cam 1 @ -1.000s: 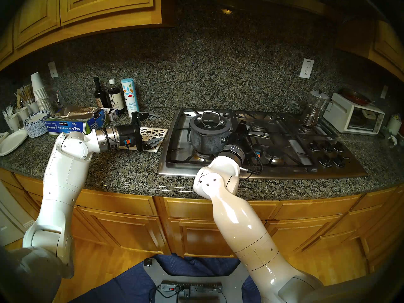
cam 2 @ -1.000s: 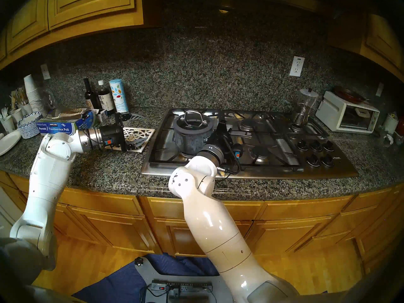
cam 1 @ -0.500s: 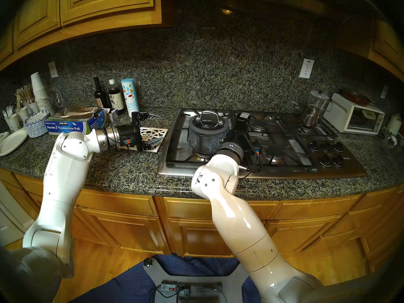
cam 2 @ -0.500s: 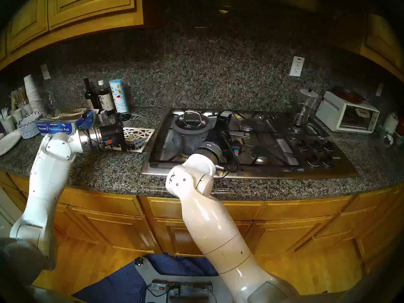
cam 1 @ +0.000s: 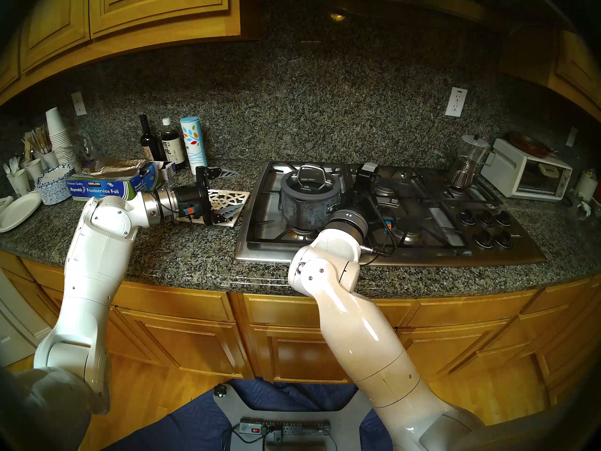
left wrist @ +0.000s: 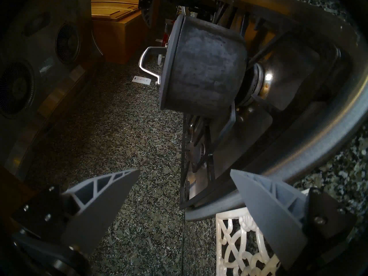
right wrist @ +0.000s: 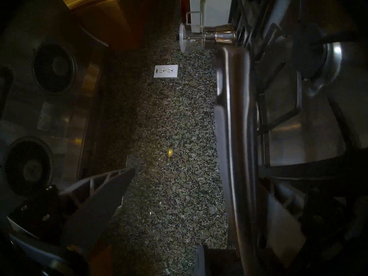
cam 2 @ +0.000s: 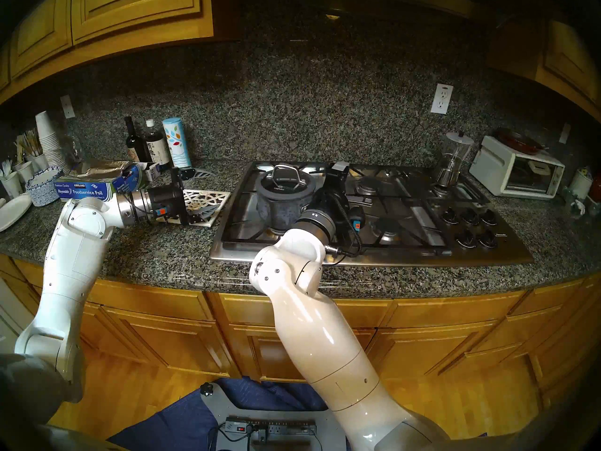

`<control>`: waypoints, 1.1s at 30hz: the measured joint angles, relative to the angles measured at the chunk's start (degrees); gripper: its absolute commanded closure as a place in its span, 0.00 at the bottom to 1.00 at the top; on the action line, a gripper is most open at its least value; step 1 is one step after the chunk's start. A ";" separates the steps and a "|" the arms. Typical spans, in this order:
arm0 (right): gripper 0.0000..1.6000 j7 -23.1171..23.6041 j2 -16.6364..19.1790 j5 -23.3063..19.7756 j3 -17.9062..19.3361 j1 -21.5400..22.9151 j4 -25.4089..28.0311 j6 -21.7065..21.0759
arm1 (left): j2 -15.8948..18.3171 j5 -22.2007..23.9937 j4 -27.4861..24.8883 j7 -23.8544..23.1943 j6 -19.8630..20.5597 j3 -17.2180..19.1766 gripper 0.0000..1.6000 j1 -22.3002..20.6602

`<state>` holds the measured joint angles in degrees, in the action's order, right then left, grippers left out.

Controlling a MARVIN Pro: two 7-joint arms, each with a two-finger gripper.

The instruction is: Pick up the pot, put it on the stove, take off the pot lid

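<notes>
done: we have the saucepan (cam 1: 307,202) on the gas cooktop's (cam 1: 422,256) front-left grate | left: glass lid (cam 1: 307,182) on | right gripper (right wrist: 175,207) spread, seemingly off the handle (right wrist: 235,130) | left gripper (left wrist: 185,200) spread, empty

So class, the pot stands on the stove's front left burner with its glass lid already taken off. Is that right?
No. The pot does stand on the stove's front left burner, but the lid is still on it, as the head view shows.

The right wrist (cam 1: 349,212) hides most of the pot's handle (right wrist: 235,130), blurred in its own view.
</notes>
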<state>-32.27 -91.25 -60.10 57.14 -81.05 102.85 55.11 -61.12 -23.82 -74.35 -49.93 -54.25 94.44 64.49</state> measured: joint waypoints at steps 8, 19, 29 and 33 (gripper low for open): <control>0.00 -3.16 1.05 1.14 -1.04 -0.86 2.34 0.00 | 0.00 0.00 0.00 0.00 0.00 0.00 0.00 0.00; 0.00 -8.44 2.53 4.12 -2.60 -1.94 6.14 0.00 | 0.00 0.00 0.00 0.00 0.00 0.00 0.00 0.00; 0.00 -14.61 4.17 7.58 -4.63 -2.72 9.44 0.00 | 0.00 -0.01 0.00 0.00 0.00 0.01 0.00 0.00; 0.00 -17.04 4.99 9.35 -5.44 -3.14 10.77 0.00 | 0.00 -0.01 0.00 0.00 0.00 0.01 0.00 0.00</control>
<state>-49.31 -86.26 -50.75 51.70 -84.19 113.62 55.10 -61.13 -23.83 -74.35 -49.94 -54.25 94.45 64.49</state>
